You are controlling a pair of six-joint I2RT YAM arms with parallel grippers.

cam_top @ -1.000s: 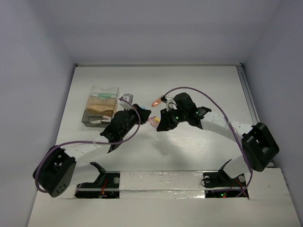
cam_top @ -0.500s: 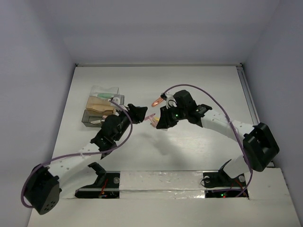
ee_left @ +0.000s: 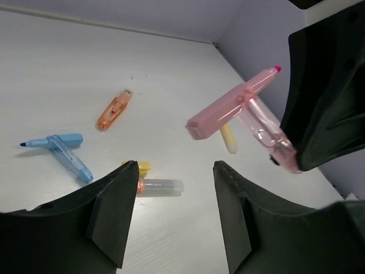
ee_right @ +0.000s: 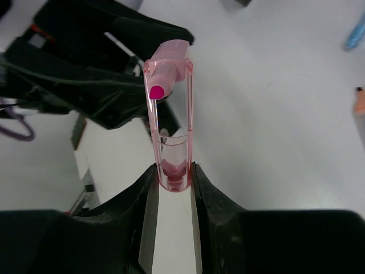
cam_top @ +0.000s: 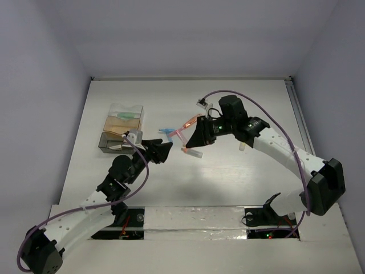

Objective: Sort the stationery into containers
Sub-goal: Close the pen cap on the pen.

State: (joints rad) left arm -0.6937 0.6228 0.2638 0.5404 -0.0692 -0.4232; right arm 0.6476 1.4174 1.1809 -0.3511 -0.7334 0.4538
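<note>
My right gripper (ee_right: 172,171) is shut on the clear end of a pink highlighter (ee_right: 170,108) and holds it above the table. In the top view the pink highlighter (cam_top: 180,137) hangs just left of the right gripper (cam_top: 194,137). My left gripper (ee_left: 177,165) is open and empty, facing the pink highlighter (ee_left: 239,108) from a short distance; in the top view the left gripper (cam_top: 165,147) is apart from it. On the table lie a blue highlighter (ee_left: 60,149), an orange piece (ee_left: 114,109), a clear piece with an orange end (ee_left: 159,185) and a pale yellow piece (ee_left: 229,138). The container (cam_top: 126,108) stands at the left.
The container's tan compartments (cam_top: 121,125) and grey section (cam_top: 109,142) hold some pieces. The blue highlighter (cam_top: 167,131) and orange piece (cam_top: 191,120) lie between the two grippers' reach. White walls close the table at the back and sides.
My left gripper has opened, let go of the pink highlighter and drawn back toward the near left. The right gripper keeps the pink highlighter and has risen.
</note>
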